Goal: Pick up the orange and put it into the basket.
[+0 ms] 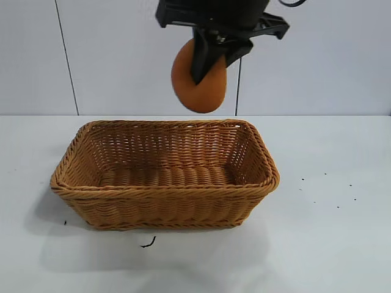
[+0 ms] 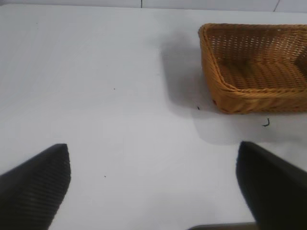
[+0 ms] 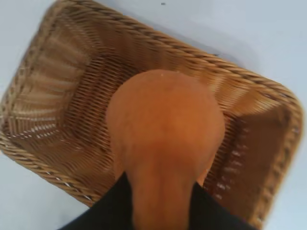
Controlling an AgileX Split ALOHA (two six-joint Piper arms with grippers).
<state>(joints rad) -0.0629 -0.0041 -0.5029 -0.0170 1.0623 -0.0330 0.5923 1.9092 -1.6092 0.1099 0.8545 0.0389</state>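
Exterior: right gripper (image 1: 211, 58) hangs high over the basket (image 1: 91, 190), pinching the orange (image 1: 198, 82) above its floor. Dropped from here it should land inside. Left wrist: left gripper (image 2: 153, 184) sits wide open, well clear, bare table (image 2: 96, 86) around it. Right wrist: orange (image 3: 165, 129) over the basket (image 3: 29, 86) floor, lots of room inside

No readable text — anywhere
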